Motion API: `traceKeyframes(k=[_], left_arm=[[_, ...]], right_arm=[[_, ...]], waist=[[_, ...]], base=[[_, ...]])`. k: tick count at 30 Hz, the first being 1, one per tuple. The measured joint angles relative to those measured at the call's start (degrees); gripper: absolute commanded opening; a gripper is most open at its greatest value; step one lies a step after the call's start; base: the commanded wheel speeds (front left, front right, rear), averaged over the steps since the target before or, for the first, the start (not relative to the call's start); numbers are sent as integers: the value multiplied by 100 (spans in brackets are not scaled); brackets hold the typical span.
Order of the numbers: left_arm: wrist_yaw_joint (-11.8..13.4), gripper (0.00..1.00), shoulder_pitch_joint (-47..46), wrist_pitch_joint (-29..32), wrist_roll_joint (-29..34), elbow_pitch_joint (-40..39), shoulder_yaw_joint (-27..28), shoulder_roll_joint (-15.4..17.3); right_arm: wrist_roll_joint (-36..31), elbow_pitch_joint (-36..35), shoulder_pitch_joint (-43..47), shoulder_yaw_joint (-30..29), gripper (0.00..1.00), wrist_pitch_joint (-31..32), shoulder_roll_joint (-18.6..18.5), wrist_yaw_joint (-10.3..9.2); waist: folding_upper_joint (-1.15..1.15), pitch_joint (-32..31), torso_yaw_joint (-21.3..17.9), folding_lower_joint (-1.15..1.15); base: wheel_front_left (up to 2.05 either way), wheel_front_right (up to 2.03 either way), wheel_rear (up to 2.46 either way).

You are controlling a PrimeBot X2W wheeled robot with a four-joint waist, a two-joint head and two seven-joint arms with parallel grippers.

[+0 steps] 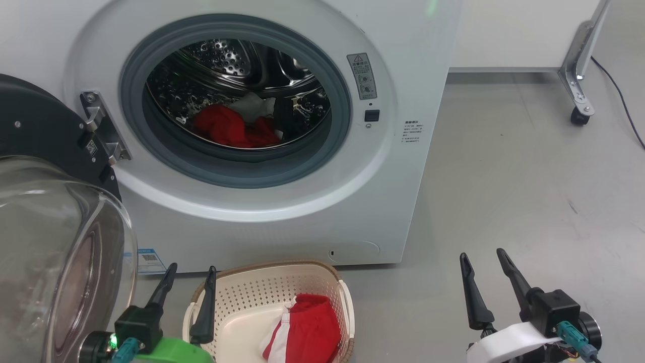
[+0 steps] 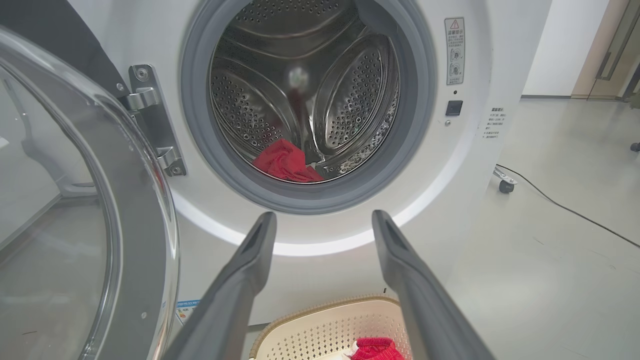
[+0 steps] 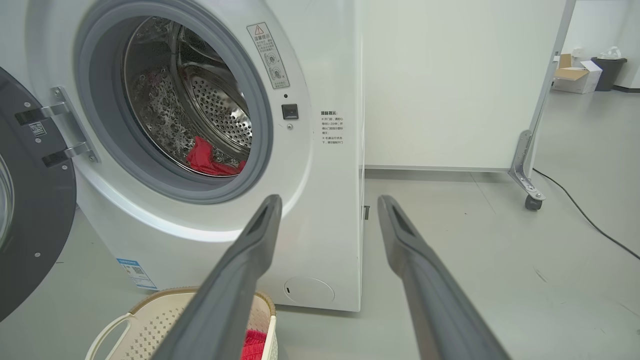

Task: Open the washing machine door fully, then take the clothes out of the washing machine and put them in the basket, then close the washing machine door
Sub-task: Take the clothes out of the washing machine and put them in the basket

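While the glossy black round door (image 1: pixel 40 126) hangs open at 9 o'clock, red fabric clothes (image 1: pixel 227 128) sit in the white washing machine (image 1: pixel 403 75) and the cream perforated basket (image 1: pixel 252 292). Left gripper (image 1: pixel 192 267), right gripper (image 1: pixel 481 253): jaws spread, empty.

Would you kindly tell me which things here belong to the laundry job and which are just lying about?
Part of the job:
washing machine
open door
clothes in the drum
basket
red garment in the basket

Just lying about:
wheeled panel stand
black cable
cardboard box
dark bin
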Motion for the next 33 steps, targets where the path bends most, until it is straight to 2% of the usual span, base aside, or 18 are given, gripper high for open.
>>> traceKeyframes(k=[33], left_arm=[[178, 100, 677, 25, 191, -692, -179, 12]], right_arm=[[-1, -53, 186, 43, 100, 0, 13, -1]], waist=[[0, -85, -189, 0]], base=[[0, 0, 0]])
